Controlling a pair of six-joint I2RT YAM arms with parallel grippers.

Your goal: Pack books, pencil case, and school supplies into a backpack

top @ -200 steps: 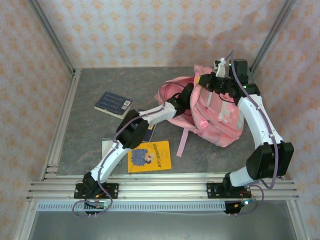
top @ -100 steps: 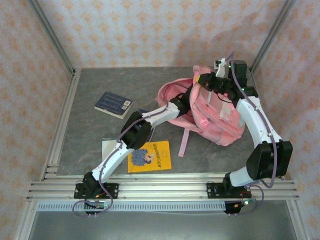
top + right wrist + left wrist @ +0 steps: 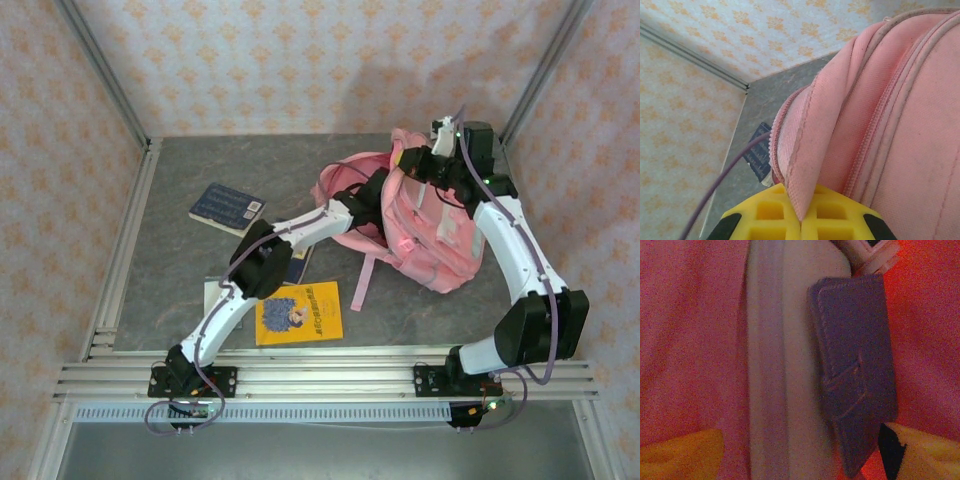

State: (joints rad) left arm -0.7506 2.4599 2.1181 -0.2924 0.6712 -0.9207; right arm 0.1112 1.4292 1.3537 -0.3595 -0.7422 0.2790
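Lower centre of top view: yellow book [image 3: 298,312] lies unpacked. Left centre: navy book [image 3: 228,208], also out. Upper right: backpack [image 3: 440,235], with the right gripper [image 3: 801,220] at its far rim, jaws pinched tight on a fold of pink fabric. Inside the mouth, the left gripper [image 3: 800,457] has its jaws wide. A dark flat item [image 3: 855,370], book or pad I cannot tell, lies free between them.

Judged step: 1 item deposited. Next I draw the left arm straight out, clear of the rim, then go for the yellow book.

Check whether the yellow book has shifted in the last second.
No. The yellow book lies in the same spot as before, its near edge just beyond the front rail and at the same slight tilt.
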